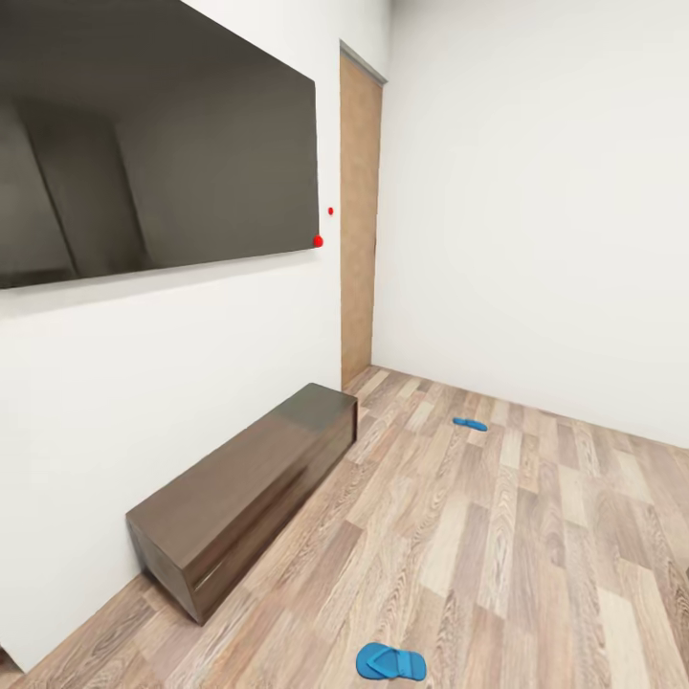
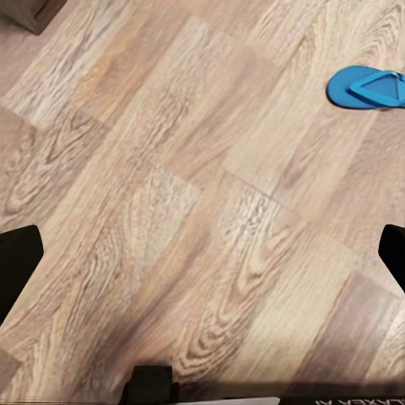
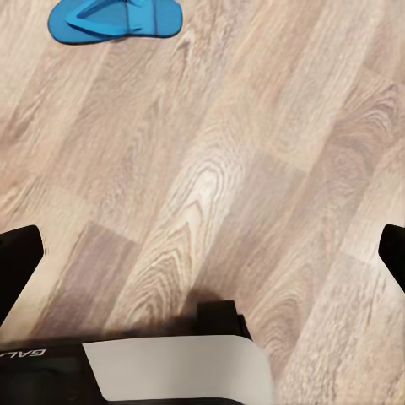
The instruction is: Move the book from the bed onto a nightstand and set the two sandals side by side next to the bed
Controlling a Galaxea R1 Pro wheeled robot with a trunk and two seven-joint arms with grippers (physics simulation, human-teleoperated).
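Two bright blue sandals lie apart on the wood-plank floor. One sandal (image 1: 390, 662) is close in front of me, the other sandal (image 1: 469, 423) is farther off, toward the far white wall. The near one appears in the left wrist view as a blue sandal (image 2: 371, 87) and in the right wrist view as a blue sandal (image 3: 114, 18). My left gripper (image 2: 202, 261) hangs open over bare floor, short of the sandal. My right gripper (image 3: 202, 261) is open too, above bare planks. The book, the bed and the nightstand are out of view.
A long low dark cabinet (image 1: 249, 488) stands against the left wall under a large dark screen (image 1: 153, 144). A wooden door (image 1: 359, 220) is in the corner beyond it. Plank floor stretches to the right. A white part of my own body (image 3: 177, 367) is below the right gripper.
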